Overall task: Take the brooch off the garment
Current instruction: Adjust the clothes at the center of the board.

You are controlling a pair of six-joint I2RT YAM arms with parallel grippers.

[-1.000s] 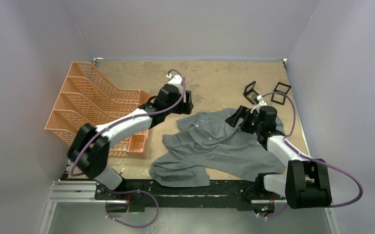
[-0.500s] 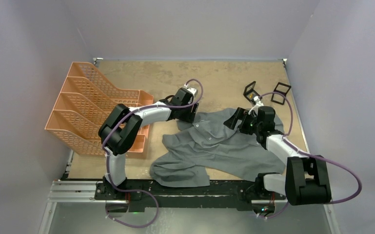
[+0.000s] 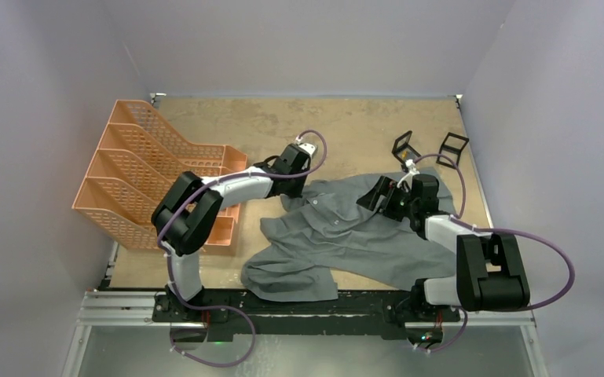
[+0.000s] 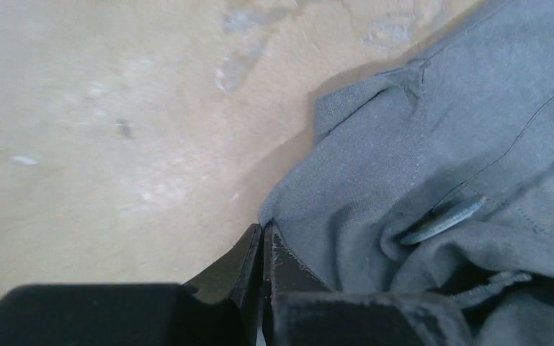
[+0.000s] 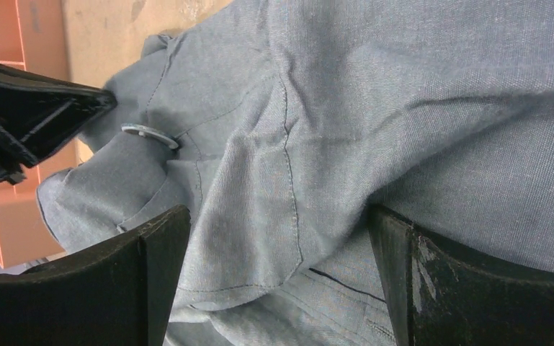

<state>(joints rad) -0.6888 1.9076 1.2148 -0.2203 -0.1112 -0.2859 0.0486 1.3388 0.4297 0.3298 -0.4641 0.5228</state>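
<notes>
The garment (image 3: 345,236), a grey shirt, lies crumpled in the middle of the table. A flat pale disc near its collar, seen edge-on, looks like the brooch (image 4: 443,220) (image 5: 149,133). My left gripper (image 4: 263,229) (image 3: 294,186) is low at the collar's far-left edge, about a hand's width left of the disc. Its jaws are shut, with the edge of the garment (image 4: 418,144) pinched at their tips. My right gripper (image 5: 277,288) (image 3: 381,196) stands wide open over the garment (image 5: 374,108). Only folds of cloth lie between its fingers (image 5: 137,281), and the disc is ahead of them to the left.
An orange file rack (image 3: 149,181) stands at the left, its corner close to the left arm. Two small black frames (image 3: 403,147) (image 3: 453,148) stand at the back right, behind the right gripper. Bare tan tabletop (image 4: 115,108) lies left of the collar.
The left arm swung in and came down from above the table to the collar's edge, and its jaws went from open to shut. The right gripper edged slightly left, still open.
</notes>
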